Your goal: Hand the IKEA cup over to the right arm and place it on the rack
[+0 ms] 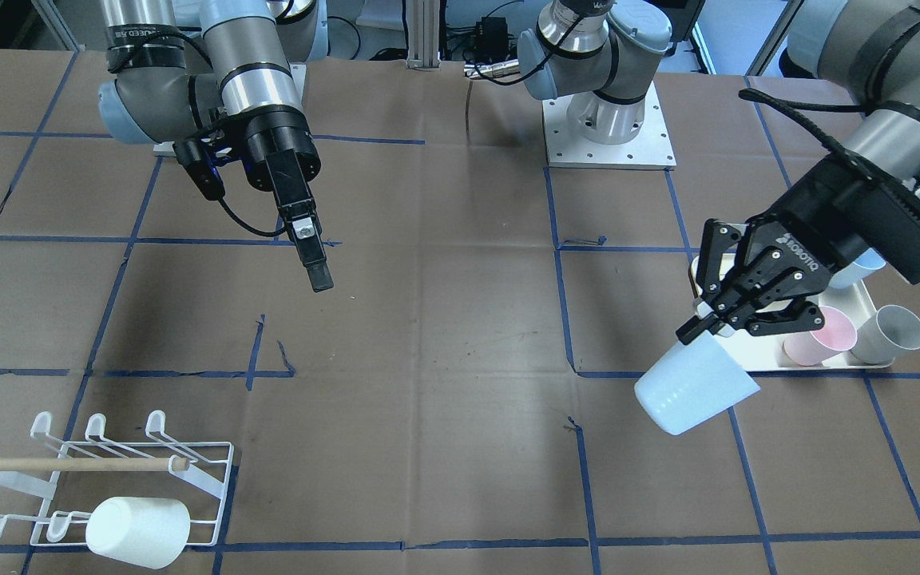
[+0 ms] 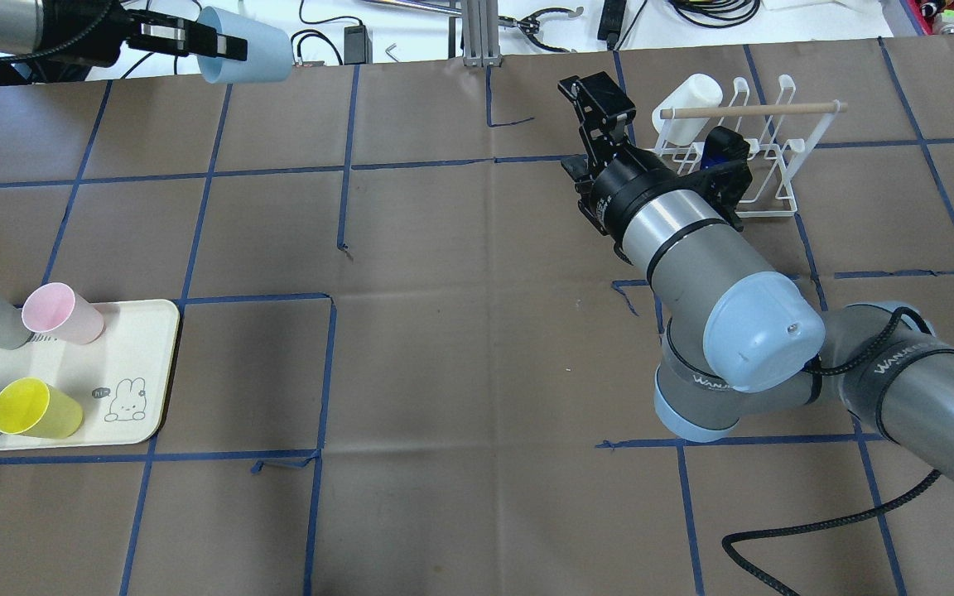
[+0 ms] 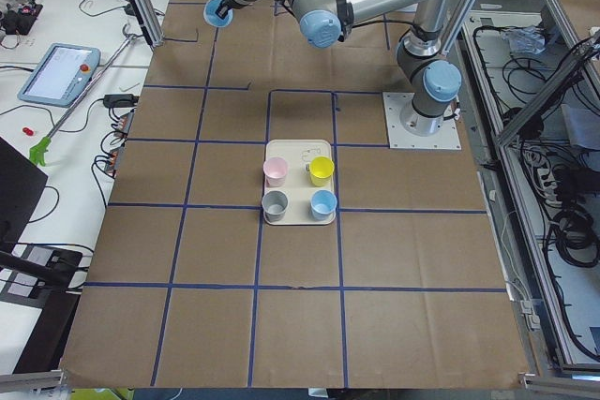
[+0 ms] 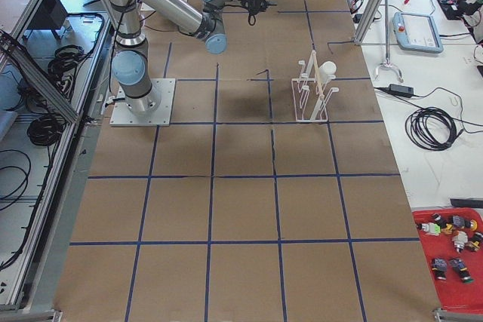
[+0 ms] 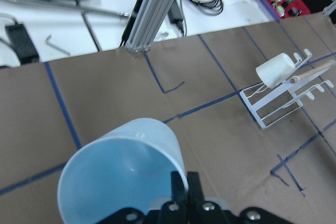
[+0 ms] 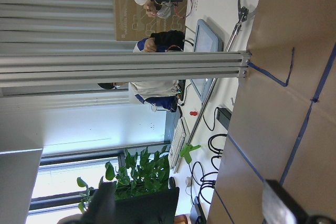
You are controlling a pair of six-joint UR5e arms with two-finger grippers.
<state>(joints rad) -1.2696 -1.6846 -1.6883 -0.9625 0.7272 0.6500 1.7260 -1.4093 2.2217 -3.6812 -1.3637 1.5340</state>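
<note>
Cup location: the pale blue plastic tumbler (image 1: 695,391) is held in the air over the robot's left half of the table, towards the operators' edge. It is clear of the cream rectangular tray (image 2: 166,364) and well apart from the rack.
Left gripper (image 1: 707,319): its jaws are closed on the tumbler's rim wall. In the left wrist view one finger (image 5: 181,187) is seen inside the mouth, and the other is judged to be outside.
Reason for the rim pinch: the body and base are left bare, which is judged to give the other arm a free surface to take.
Tumbler axis: the long axis lies about halfway between level and upright, base end down. The open mouth is at the left gripper and the closed base is turned towards the robot's right side.
Right gripper (image 1: 319,275): it is held above the table's middle, its fingers (image 6: 283,208) spread wide with nothing between them. It is judged to be waiting to receive.
White wire rack with a wooden dowel handle (image 2: 783,178): it stands on the right arm's side, so the transfer is needed. One white cup (image 1: 136,531) is already hung on a prong, and the other prongs are bare.
Stage: the hand-over is not yet made.
</note>
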